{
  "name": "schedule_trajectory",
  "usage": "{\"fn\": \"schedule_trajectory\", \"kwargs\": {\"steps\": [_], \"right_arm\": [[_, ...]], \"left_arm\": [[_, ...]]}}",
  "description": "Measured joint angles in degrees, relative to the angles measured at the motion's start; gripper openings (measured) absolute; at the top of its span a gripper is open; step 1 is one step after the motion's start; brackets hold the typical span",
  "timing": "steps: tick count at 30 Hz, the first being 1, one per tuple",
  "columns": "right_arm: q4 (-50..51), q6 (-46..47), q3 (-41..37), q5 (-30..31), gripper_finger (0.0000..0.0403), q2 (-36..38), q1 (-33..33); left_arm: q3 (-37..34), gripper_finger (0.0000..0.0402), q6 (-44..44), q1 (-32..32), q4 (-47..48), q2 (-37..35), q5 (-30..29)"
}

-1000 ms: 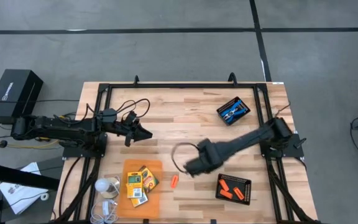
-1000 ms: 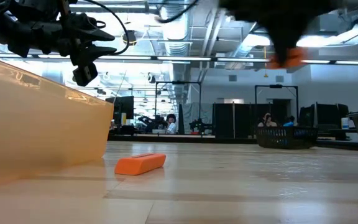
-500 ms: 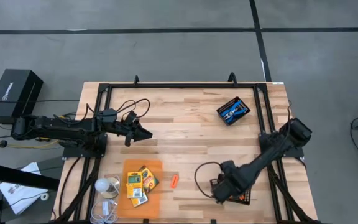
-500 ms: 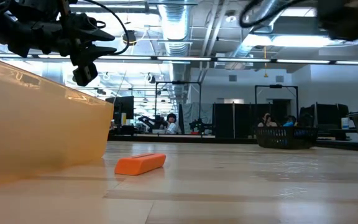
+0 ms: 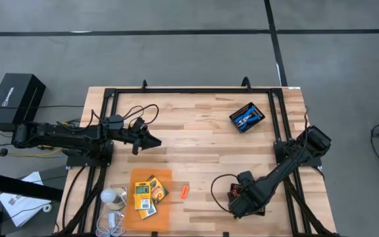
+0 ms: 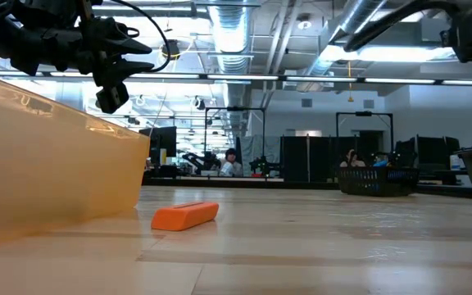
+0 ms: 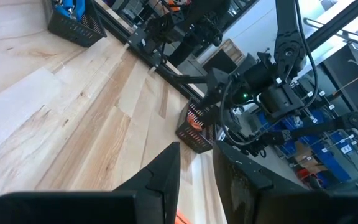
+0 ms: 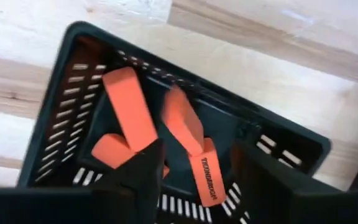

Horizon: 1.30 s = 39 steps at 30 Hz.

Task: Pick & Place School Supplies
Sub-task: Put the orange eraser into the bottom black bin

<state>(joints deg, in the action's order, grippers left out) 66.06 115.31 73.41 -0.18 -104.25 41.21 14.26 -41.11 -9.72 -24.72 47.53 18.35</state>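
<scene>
Orange sticks (image 8: 166,134) piled in black tray (image 8: 67,68), near-right worktop (image 5: 202,131). My right end effector (image 8: 191,168) hangs over them, fingers apart, empty. One stick (image 5: 184,191) lies loose beside crayon boxes (image 5: 147,193). Left end effector (image 5: 151,141) w/ fingers slightly apart, empty, far-left.

Grey concrete floor (image 5: 176,46) spreads around the wooden table (image 5: 196,125), crossed by dark seams. Beyond the table edge, ceiling ducts (image 6: 232,33) run under bright strip lights, with dark racks (image 6: 310,160) and seated people (image 6: 232,162) far behind.
</scene>
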Motion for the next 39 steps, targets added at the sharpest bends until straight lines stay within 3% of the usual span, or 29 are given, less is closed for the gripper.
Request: {"fn": "schedule_trajectory", "kwargs": {"steps": [6,11,15,20,22,26,32,39], "right_arm": [[-0.1,-0.2,0.4,3.0,0.0217,0.0,0.0],[-2.9,-2.1,4.6,18.4,0.0215,1.2,-0.8],[-11.7,-12.4,6.9,27.6,0.02,2.2,-3.7],[-30.3,-27.0,6.6,27.5,0.0177,1.8,-8.8],[-37.9,-28.6,5.0,27.3,0.0165,1.9,-10.8],[-43.8,-27.9,3.6,27.8,0.0123,1.7,-13.7],[-57.6,-26.3,-0.1,28.8,0.0013,1.7,-14.8],[-65.9,-17.7,0.2,28.9,0.0002,-5.6,-13.9]], "left_arm": [[0.0,0.009,-0.3,0.0,-0.3,0.0,-0.6],[0.0,0.009,-1.2,0.0,-0.3,0.0,-1.5],[0.0,0.009,-1.3,0.0,-0.3,0.0,-2.0],[0.0,0.009,-1.7,0.0,-0.3,0.0,-2.6],[0.0,0.009,-3.0,0.0,-0.2,0.0,-3.0],[0.0,0.009,-4.3,0.0,-0.2,0.0,-3.4],[0.0,0.009,-4.2,0.0,-0.2,0.0,-3.3],[0.0,0.009,-1.5,0.0,-0.1,0.0,-2.9]]}}
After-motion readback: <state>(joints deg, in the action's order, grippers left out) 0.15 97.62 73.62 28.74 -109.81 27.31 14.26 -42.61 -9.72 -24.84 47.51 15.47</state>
